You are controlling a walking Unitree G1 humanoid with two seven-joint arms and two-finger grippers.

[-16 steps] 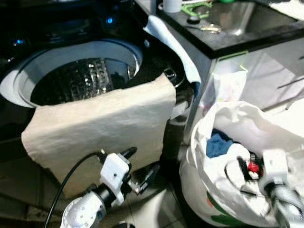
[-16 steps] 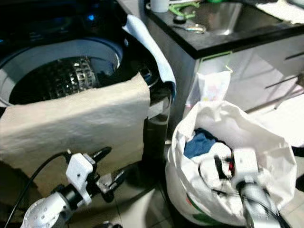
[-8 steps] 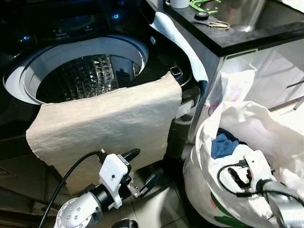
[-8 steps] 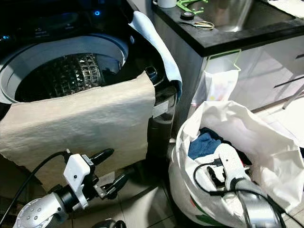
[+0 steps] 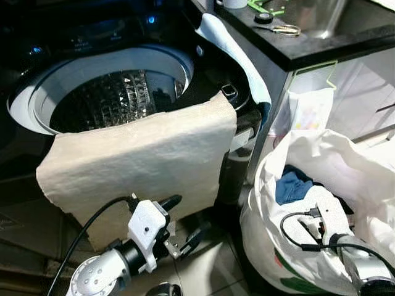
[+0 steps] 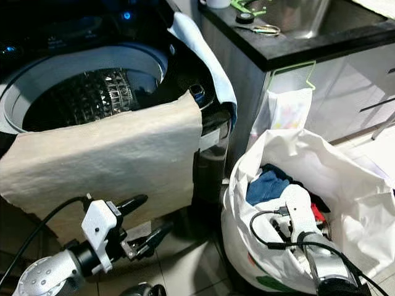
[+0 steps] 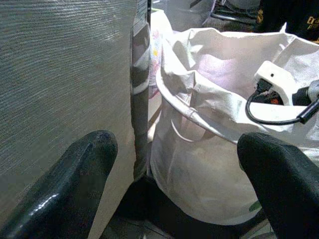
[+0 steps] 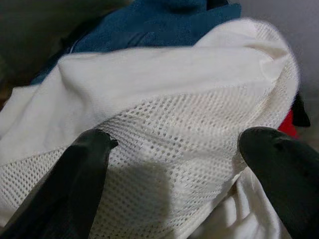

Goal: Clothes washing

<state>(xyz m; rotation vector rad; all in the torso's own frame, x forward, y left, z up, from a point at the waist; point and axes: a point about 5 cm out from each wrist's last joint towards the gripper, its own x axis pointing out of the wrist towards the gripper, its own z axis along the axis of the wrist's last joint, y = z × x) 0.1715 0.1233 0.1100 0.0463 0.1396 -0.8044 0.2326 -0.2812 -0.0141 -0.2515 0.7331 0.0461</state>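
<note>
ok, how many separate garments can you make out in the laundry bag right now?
At least 4 in the white laundry bag: a blue garment at the top, a white mesh garment right before the right gripper, a red scrap beside it, and a black piece. More may be buried underneath.

A top-loading washing machine (image 5: 203, 86) is standing open, its round white rim circling a dark, studded metal drum (image 5: 108, 98). A beige towel (image 5: 139, 160) is hanging flat over the machine's front edge, and a light blue cloth (image 5: 237, 58) is draping over its right side. Just to the right, on the floor, a white laundry bag (image 5: 345, 179) is sitting open and upright, holding clothes: a dark blue garment (image 5: 292, 186) is lying near the top, with a white mesh garment (image 8: 199, 139) beside it and a bit of red fabric (image 6: 316, 213) peeking out.
</note>
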